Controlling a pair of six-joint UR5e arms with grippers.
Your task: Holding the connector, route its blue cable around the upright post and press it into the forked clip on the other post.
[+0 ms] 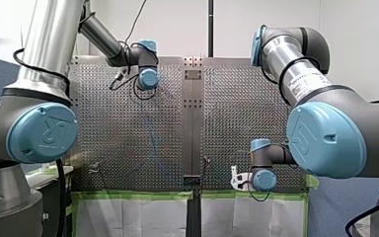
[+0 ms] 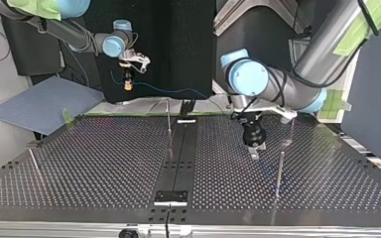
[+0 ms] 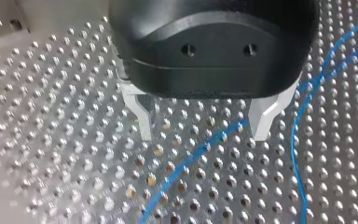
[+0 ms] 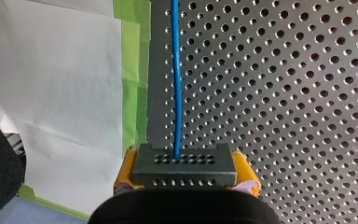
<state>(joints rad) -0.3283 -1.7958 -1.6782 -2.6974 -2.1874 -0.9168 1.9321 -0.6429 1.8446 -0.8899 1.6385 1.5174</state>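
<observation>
Connector [image 4: 185, 164], blocky, perforated, clamped by yellow-padded right gripper [image 4: 186, 171]; pale-fingered left gripper [image 3: 204, 135] spread wide.

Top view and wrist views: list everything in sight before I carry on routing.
perforated table: one, dark metal, under both arms
upright posts: at least three, thin metal, spread over the table; I cannot make out the forked clip
connector: one, dark grey, clamped between yellow pads
blue cable: one, blue, running from the connector out over the table
green tape: strip, green, along the table's near edge in the front view
white paper: sheets, white, below the tape
left gripper: one, black with pale fingers, open, low over the cable
right gripper: one, shut on the connector, raised past the table's far edge in the top view
</observation>
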